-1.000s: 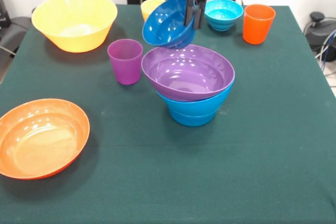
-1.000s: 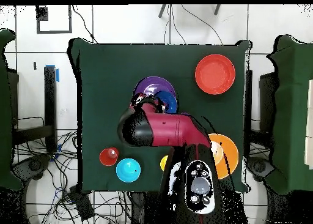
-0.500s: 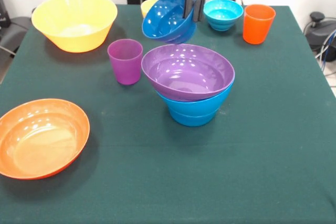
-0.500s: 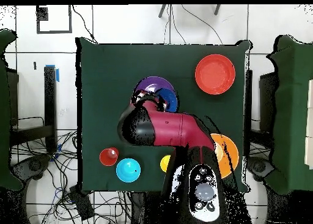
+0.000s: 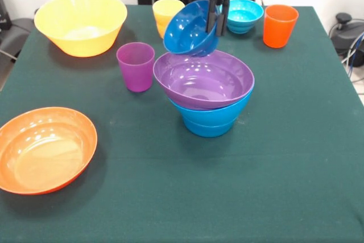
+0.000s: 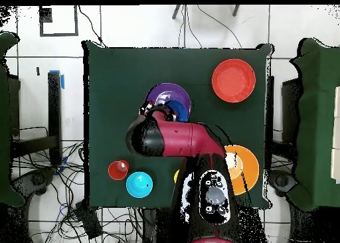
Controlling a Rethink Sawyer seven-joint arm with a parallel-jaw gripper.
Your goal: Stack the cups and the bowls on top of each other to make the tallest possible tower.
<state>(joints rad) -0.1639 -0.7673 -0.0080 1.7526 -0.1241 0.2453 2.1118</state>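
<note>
The tool grips the tilted dark blue bowl by its rim, just above the purple bowl's twelve o'clock edge, mid-tabletop.

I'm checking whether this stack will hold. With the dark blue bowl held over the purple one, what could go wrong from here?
1. The gripper pinches the dark blue bowl by one rim, so it hangs tilted and may land crooked.
2. The purple bowl already sits lopsided on the mid-blue bowls; an off-centre drop might tip it.
3. The purple cup stands close and could get knocked.
</note>
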